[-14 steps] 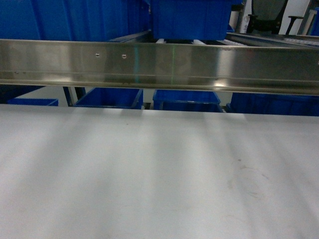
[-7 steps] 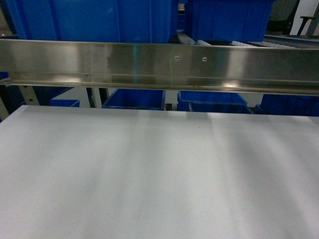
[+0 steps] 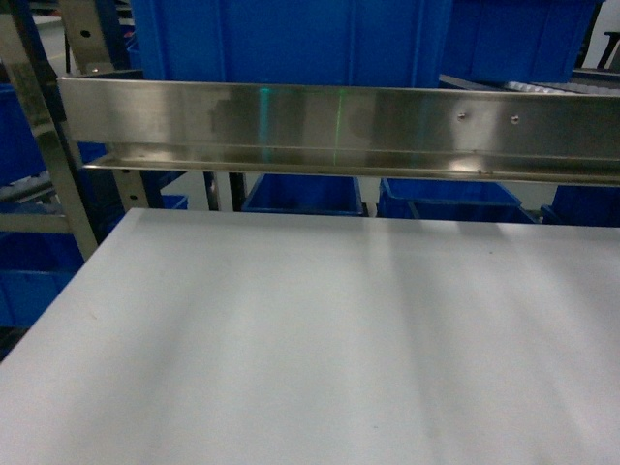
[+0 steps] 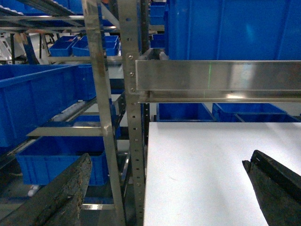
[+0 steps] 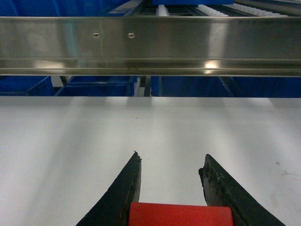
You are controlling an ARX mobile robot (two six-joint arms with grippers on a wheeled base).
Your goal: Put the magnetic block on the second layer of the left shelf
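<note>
Nearest in the right wrist view, the right gripper point(image 5: 171, 181) has its dark fingers closed against the sides of the small bright red magnetic block point(image 5: 181, 214), carried low over the flat white table point(image 5: 70, 136). Beyond the table's far edge runs the shiny stainless-steel rail point(image 5: 150, 44); white roller tracks point(image 5: 211, 9) lie behind it. The left gripper point(image 4: 160, 193) hangs wide apart and empty at the table's left edge. Left of the perforated steel upright point(image 4: 134, 117) the left shelf second layer point(image 4: 66, 131) probably lies, so the block likely must travel leftward and forward.
</note>
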